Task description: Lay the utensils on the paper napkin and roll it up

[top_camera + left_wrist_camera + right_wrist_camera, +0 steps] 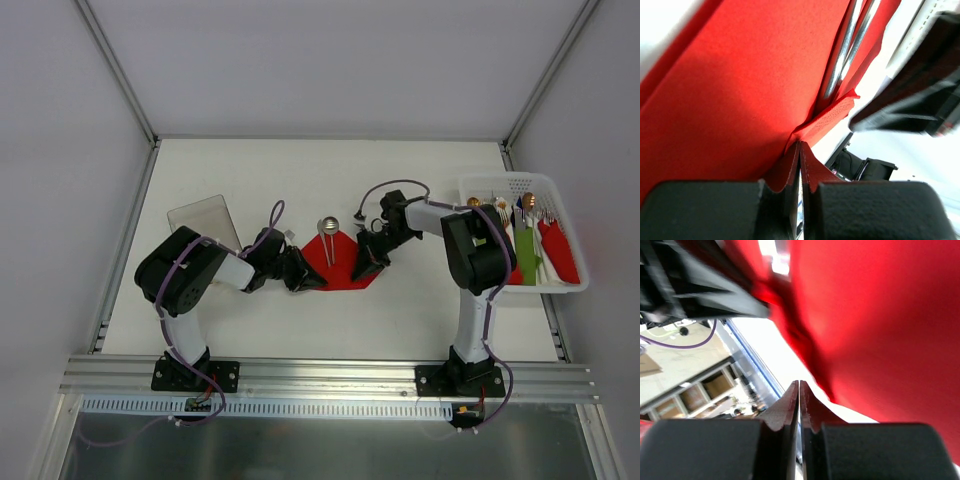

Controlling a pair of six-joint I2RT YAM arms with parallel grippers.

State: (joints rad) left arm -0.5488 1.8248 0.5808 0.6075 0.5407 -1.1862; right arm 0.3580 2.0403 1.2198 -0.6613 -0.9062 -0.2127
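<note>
Slippage worries me: with my left gripper (306,279) clamped on the left edge of the red paper napkin (343,264) and my right gripper (361,269) pressed together at its right edge, an uneven pull could tear the paper or roll the utensils (328,243), lying along its middle, onto the desk (420,310).

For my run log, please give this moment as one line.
utensils: on red napkin | left gripper: shut on napkin edge | right gripper: shut at napkin, hold unclear | roll: not done
</note>
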